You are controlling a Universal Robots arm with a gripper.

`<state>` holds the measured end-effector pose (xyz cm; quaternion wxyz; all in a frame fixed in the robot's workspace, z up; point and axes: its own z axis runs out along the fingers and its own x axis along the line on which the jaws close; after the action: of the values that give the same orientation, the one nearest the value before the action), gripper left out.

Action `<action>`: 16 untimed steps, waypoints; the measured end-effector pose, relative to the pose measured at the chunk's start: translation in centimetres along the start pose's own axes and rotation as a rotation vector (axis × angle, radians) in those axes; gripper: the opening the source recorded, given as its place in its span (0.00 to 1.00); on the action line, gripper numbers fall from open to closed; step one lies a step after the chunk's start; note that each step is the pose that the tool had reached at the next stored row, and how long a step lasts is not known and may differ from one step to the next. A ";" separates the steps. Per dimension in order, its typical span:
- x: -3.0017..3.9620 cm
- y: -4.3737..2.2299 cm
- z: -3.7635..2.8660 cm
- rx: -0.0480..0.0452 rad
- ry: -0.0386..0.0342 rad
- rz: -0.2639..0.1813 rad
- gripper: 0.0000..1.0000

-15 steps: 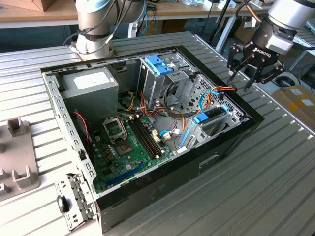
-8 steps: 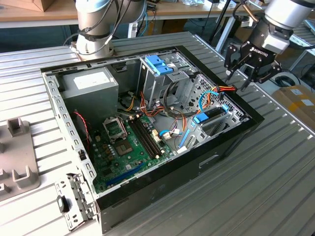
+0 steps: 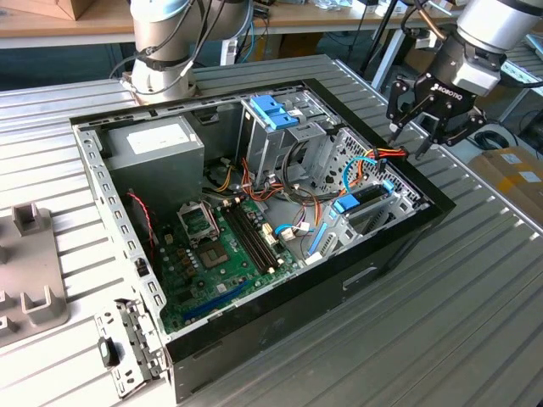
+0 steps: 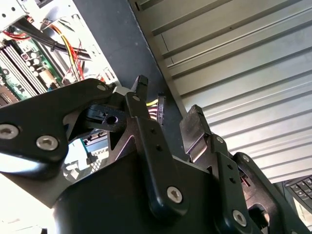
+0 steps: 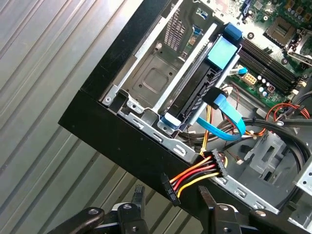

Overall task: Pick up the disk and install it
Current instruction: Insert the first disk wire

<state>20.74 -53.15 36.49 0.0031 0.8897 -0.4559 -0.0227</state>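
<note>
In the first wrist view we see the hand (image 5: 170, 202), fingers apart, empty, below the disk (image 5: 202, 92) seated in the case (image 5: 117, 141).

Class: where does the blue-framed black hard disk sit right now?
In the exterior view, the blue-framed black hard disk stands in the drive bay at the open computer case's right edge, below the black gripper.

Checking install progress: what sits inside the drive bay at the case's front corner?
The disk in its blue carrier stands on edge in the bay, a blue ribbon cable loose beside it. The label side is hidden. The hand hovers open above.
</note>
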 end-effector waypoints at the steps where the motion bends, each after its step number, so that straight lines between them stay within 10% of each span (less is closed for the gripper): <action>1: 0.08 0.06 0.00 -0.0001 0.0001 -0.002 0.54; 16: 0.74 0.94 -0.01 0.0002 -0.0005 -0.011 0.54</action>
<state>20.41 -54.30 36.49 0.0028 0.8922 -0.4511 -0.0229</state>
